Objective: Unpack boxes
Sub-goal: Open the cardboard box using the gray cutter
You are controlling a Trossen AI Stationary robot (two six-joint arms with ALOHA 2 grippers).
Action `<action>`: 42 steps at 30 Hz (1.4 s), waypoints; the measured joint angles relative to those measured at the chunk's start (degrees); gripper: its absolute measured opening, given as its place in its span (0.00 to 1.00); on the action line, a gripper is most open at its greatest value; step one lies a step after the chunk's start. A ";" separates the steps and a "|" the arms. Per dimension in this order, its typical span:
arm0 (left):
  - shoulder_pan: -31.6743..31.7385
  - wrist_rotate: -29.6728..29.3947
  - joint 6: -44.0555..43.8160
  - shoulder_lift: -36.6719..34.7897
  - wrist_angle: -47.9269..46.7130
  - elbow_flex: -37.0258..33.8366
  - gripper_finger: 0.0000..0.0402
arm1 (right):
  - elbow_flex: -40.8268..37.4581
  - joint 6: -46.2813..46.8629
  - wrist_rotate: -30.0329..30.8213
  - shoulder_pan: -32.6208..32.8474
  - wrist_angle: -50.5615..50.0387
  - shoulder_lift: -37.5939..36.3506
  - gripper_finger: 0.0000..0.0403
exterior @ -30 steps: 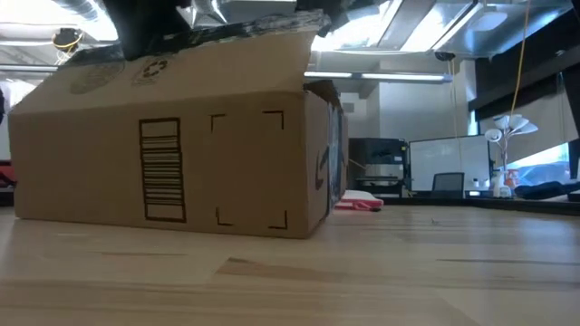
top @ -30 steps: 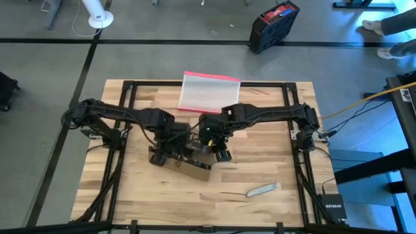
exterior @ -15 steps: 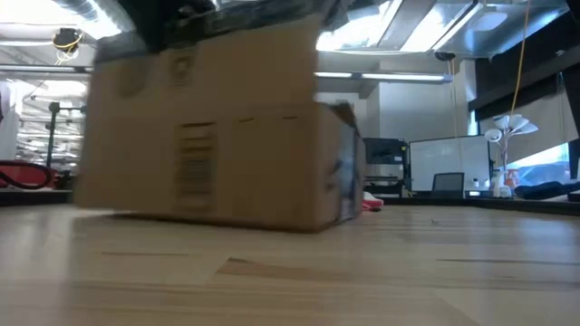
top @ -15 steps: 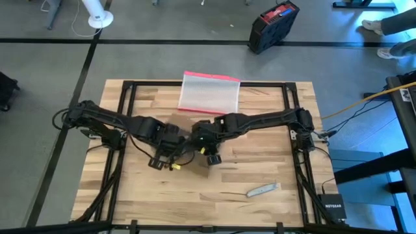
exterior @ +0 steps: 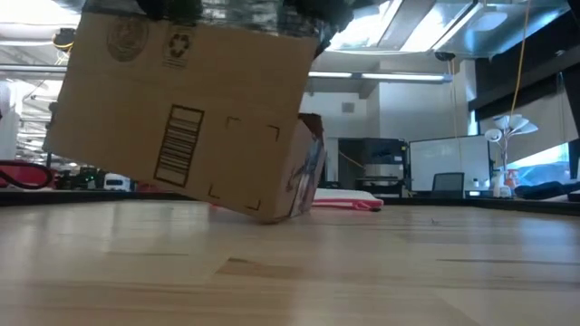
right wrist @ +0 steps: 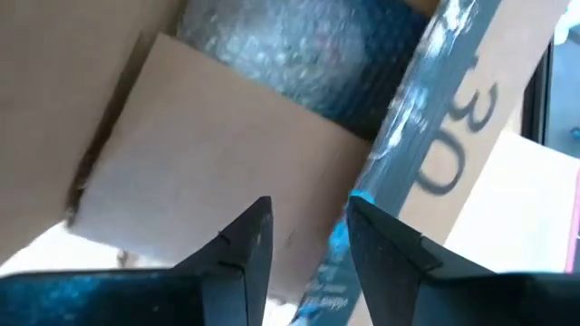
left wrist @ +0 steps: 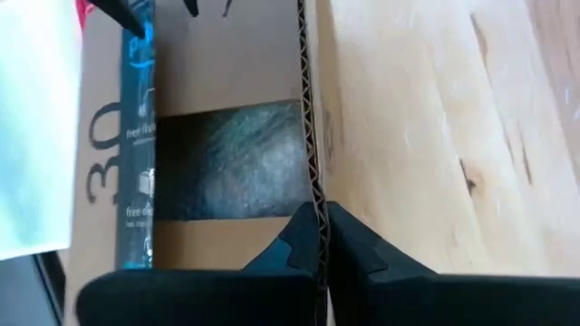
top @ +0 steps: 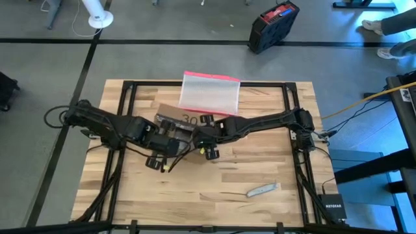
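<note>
Butcher-block table [top: 260, 162], pale wood, black frame rails around its edge. Everything below is placed relative to the cardboard box.

Cardboard box [exterior: 181, 118]: brown corrugated, at mid-table, tilted — in the low view one bottom edge is lifted clear of the wood and the box rests on its lower corner. Side face carries a printed barcode [exterior: 179, 147], a set of corner bracket marks, a recycling symbol and a round stamp too small to read. The top flap [top: 179, 118] shows a large printed "30" in the high view. A black tape strip [left wrist: 136, 136] with blue print runs along the flap; the words "free" show on it, the rest unreadable. Between the parted flaps, bubble wrap [right wrist: 299, 54] lies inside.

Clear plastic pouch [top: 209, 93] with a pink-red edge: just behind the box, at the far table edge.

Black and red case [top: 273, 26]: on the floor, well beyond the box.

Left gripper [left wrist: 319, 237]: at the box's near side, fingers pinched together on the edge of a cardboard flap.

Right gripper [right wrist: 308, 226]: over the box top, fingers straddling the taped flap; whether they actually clamp it I cannot tell.

Small grey flat strip [top: 262, 190]: on the wood, well apart from the box, toward the near right.
</note>
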 joint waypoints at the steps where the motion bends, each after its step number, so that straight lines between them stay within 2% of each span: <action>1: -0.39 -0.33 0.04 0.00 -0.39 0.03 0.00 | 0.00 -0.02 -0.01 0.00 0.63 0.00 0.34; 3: -1.52 -1.50 0.17 0.00 -1.09 0.03 0.00 | 0.00 -0.33 -1.11 -0.08 1.89 -0.03 0.34; 6: -3.24 -3.98 0.55 0.00 -3.22 0.06 0.00 | -0.02 -0.80 -6.61 -0.44 3.82 -0.35 0.34; 11: -5.65 -6.51 0.44 -0.02 -4.91 0.14 0.00 | 0.00 -0.09 -4.05 -0.53 3.92 -0.83 0.34; 25: -8.58 -12.52 1.79 -0.02 -3.85 0.14 0.00 | -2.26 -0.84 -5.56 -2.00 8.31 -0.85 0.34; 29: -8.56 -12.94 2.25 -0.02 -2.19 0.35 0.00 | -4.53 -0.85 -3.07 -2.24 8.88 -0.92 0.34; 35: -8.52 -15.07 5.12 -0.11 0.20 4.90 0.00 | -8.59 1.61 0.31 -4.15 9.06 -0.85 0.34; 42: -8.47 -14.58 5.66 -0.11 -0.25 7.27 0.00 | -7.37 2.78 7.20 -5.13 7.11 -0.87 0.34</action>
